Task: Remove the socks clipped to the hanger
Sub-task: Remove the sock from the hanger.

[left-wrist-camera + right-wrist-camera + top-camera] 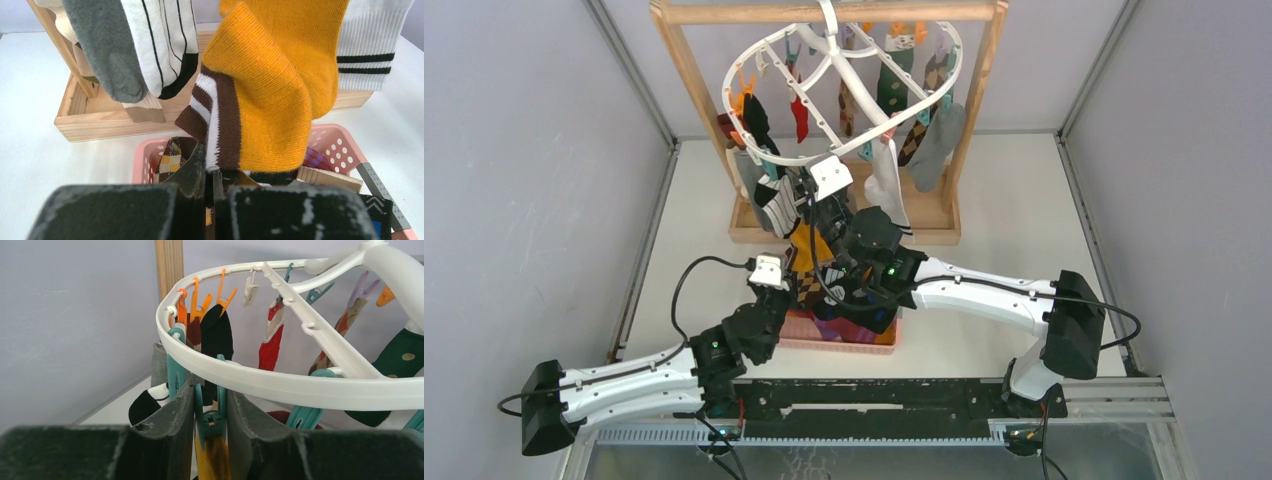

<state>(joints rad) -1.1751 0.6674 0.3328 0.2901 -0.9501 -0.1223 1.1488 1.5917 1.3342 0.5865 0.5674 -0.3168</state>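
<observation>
Mustard sock (280, 85) clamped by its cuff in the left tool (209, 175); right tool (210, 392) pinches a teal clip (209, 422) (on the hanger (300, 385)).

Hanger (736, 72) on stand (686, 78), basket (866, 346) before it

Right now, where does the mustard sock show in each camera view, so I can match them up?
Top external: mustard sock at centre, just below the hanger.
Left wrist: upper middle, large, brown-striped cuff in the left gripper.
Right wrist: bottom centre, under the teal clip in the right gripper.
Shared landmark: the wooden stand.
</observation>
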